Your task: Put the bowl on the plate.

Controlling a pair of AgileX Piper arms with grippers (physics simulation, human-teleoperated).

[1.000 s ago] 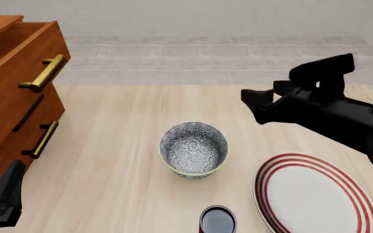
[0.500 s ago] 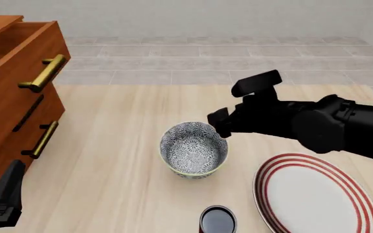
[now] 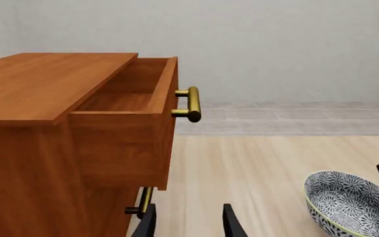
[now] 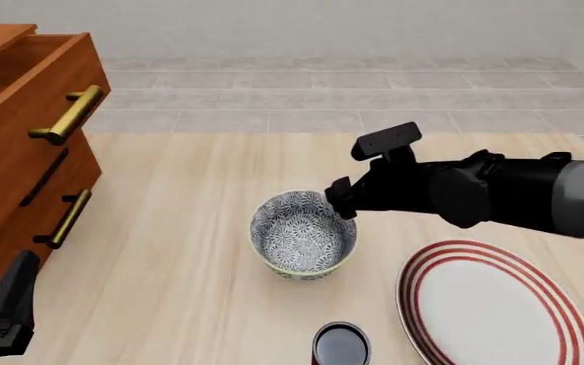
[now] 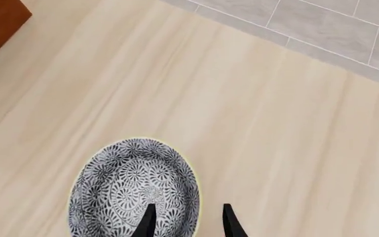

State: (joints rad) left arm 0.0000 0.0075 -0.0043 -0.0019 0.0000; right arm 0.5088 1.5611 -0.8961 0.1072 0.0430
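Fingers of the right gripper (image 5: 185,221) stand apart, above the bowl's (image 4: 303,234) rim, beside the plate (image 4: 495,304).

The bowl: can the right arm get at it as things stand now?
Probably yes. The right gripper is open and hovers above the bowl's rim, not yet around it. Nothing lies between them; the plate and the dark cup sit off to the side.

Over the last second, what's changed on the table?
The right gripper swung in from the far right and came down toward the bowl, its open fingers now above the rim's right side. Nothing is gripped yet. Bowl, plate, dark cup and left gripper stayed put.
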